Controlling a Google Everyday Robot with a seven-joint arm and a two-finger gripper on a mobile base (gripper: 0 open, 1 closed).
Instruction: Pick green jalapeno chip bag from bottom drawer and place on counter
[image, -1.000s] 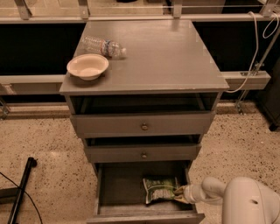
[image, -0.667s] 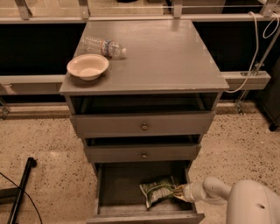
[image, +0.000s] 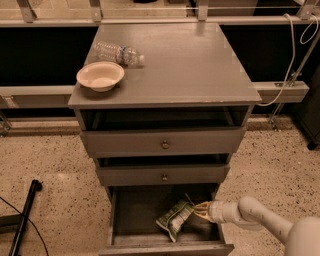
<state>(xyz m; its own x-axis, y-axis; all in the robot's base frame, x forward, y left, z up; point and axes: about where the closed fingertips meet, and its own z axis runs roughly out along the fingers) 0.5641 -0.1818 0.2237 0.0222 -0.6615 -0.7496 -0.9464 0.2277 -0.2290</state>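
The bottom drawer (image: 134, 216) of the grey cabinet stood pulled out, its bare inside in view from above. The green chip bag (image: 174, 220) was inside it, toward the right half, tilted with its upper right end raised and its lower left end down near the drawer floor. The gripper (image: 199, 212) was inside the same drawer at the right, just under the front of the middle drawer (image: 130, 176). Its pale fingers (image: 202, 209) were drawn together on the raised end of the bag, pinching it. The white arm (image: 250, 216) reached in from the lower right corner of the view, over the right wall of the drawer.

Above, the top drawer (image: 125, 142) and the middle drawer each sat partly open, each with 1 round knob at the centre of its front; the top one's knob (image: 164, 145) caught the light. The counter (image: 200, 70) carried 2 things near its left edge: a pale bowl (image: 100, 76) at the front left corner and a clear water bottle (image: 117, 52) lying on its side just behind the bowl. The bag was well below the counter and not touching it.

On the speckled floor (image: 45, 160) to the left lay a black pole (image: 25, 215). A white cable (image: 292, 60) hung at the right behind the cabinet
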